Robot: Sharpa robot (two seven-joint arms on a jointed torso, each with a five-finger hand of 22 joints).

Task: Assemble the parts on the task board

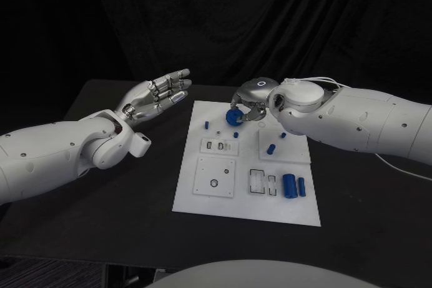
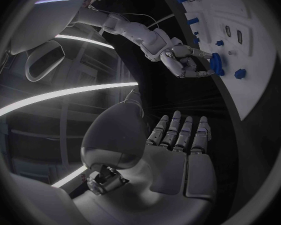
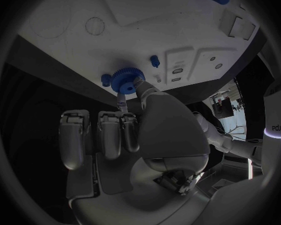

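Hanging over the far edge of the flat white plastic task board (image 1: 209,200), the small round blue toothed gear (image 1: 233,117) is pinched in the fingertips of the silver right hand (image 1: 254,102), whose fingers curl down around it. In the right wrist view the gear (image 3: 128,79) shows a short hub beneath its toothed disc, held roughly upright just above the board's surface (image 3: 72,15), close to a small blue peg (image 3: 154,61) standing near that edge. Judging from this, the coming move is opening the right hand's fingers to let go of the gear; the gear's axis needs to stay in line with whatever seat lies under it, which I cannot make out. The silver left hand (image 1: 159,96) is released, fingers apart, holding nothing, off the board's far left corner, well apart from the gear.
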